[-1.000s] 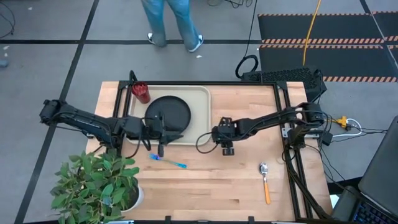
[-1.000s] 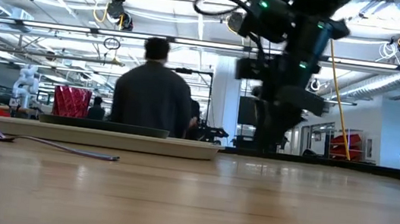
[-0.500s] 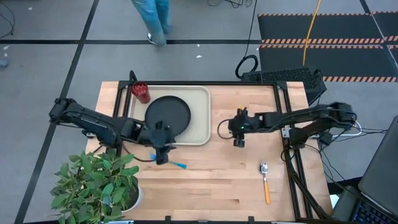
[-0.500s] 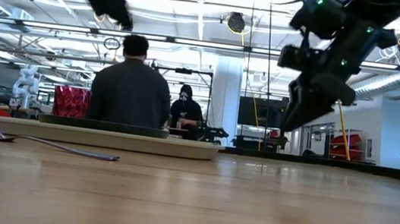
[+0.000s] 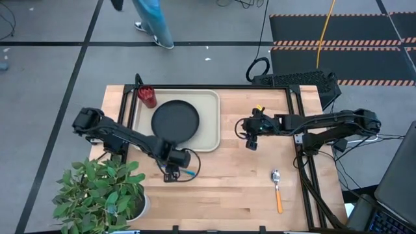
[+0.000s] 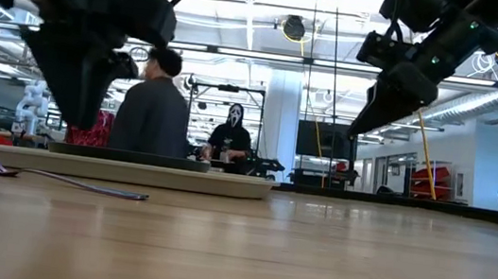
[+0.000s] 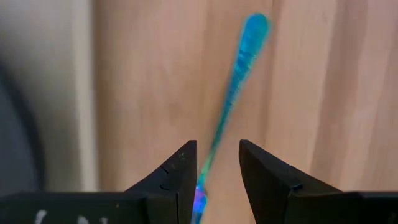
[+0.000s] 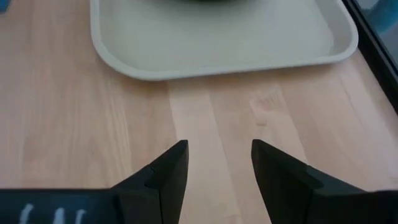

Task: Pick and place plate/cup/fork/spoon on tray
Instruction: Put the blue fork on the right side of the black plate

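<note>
Two items already sit on your tray [image 5: 209, 123]: the plate [image 5: 175, 121] near its middle and the cup [image 5: 147, 97] in its far left corner. Your fork [image 5: 187, 172] lies on the bare table [image 5: 227, 195] just in front of the tray's near edge, its long axis running roughly left to right with a slight slant; the low view shows its tines at the left end. Your left gripper [image 5: 171, 175] hangs right over that fork, fingers parted, and in the left wrist view the blue shaft runs up between them. Your spoon [image 5: 277, 190] lies well apart near the table's right front, bowl toward the tray, orange handle toward the front edge. Your right gripper [image 5: 251, 144], fingers apart and empty, is above bare wood just right of the tray.
</note>
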{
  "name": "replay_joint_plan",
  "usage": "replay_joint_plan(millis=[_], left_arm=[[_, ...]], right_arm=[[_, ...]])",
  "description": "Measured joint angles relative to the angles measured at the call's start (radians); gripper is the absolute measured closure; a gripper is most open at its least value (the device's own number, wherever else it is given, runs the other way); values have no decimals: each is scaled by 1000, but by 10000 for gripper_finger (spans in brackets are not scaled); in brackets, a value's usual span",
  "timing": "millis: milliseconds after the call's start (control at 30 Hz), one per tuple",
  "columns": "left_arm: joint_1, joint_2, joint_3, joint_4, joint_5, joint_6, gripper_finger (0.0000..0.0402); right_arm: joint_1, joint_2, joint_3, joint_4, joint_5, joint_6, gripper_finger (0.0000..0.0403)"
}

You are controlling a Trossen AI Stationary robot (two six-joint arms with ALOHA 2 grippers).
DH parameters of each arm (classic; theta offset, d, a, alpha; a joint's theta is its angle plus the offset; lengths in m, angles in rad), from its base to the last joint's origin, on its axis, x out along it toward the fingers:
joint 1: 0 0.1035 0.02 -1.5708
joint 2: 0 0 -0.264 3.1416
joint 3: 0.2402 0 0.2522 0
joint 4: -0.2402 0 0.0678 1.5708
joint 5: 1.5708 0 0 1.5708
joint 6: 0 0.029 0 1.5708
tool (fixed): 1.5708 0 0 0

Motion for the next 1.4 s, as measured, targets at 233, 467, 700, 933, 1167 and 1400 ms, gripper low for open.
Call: replay_joint_plan(millis=[233, 467, 700, 933, 1167, 1400], left_arm=[[-55, 11, -17, -8, 24, -41, 280], [-51, 11, -106, 47, -31, -85, 280], [-44, 11, -121, 78, -116, -71, 280], [-55, 67, -121, 54, -52, -43, 280], [-58, 145, -112, 54, -63, 0, 280], [-56, 138, -116, 61, -68, 4, 327]], right_arm=[[-32, 0, 0, -6, 0, -2, 232], [-37, 0, 0, 5, -3, -1, 232], [-36, 0, 0, 3, -8, 23, 232], [-36, 0, 0, -2, -8, 25, 232], [-36, 0, 0, -2, -10, 49, 232], [-34, 0, 0, -4, -11, 55, 232]])
